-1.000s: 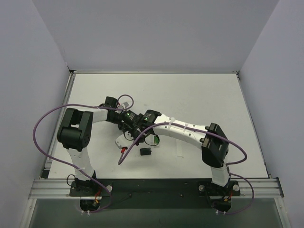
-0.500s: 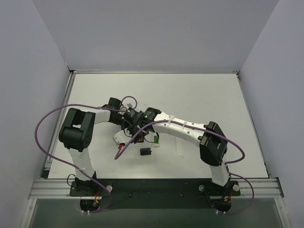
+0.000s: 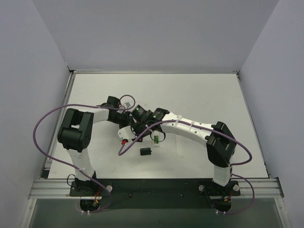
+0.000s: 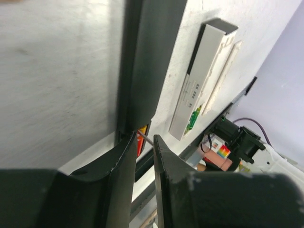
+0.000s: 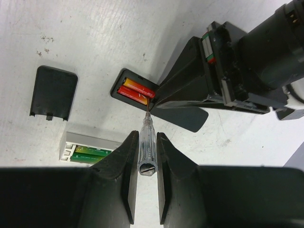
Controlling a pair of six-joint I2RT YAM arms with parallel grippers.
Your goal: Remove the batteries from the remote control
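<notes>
My left gripper [image 4: 145,137] is slightly open over a black remote [image 4: 147,57], near its open battery bay. Two red batteries [image 5: 135,90] lie in that bay; they show as a red spot in the top view [image 3: 123,141]. My right gripper [image 5: 147,137] is shut on a clear-handled screwdriver [image 5: 146,149], and its tip touches the end of the red batteries. A white remote [image 5: 88,147] lies on the table with two green batteries [image 5: 90,153] in its open bay; the green also shows in the top view [image 3: 155,139].
A black battery cover [image 5: 53,92] lies loose on the table, in the top view [image 3: 146,152] near the front. A long white strip [image 4: 227,76] lies beside the white remote [image 4: 199,80]. Purple cables loop around both arms.
The right wrist has turned a little. The red batteries' end of the black remote has moved slightly away from the front edge. The right gripper still holds the screwdriver.
</notes>
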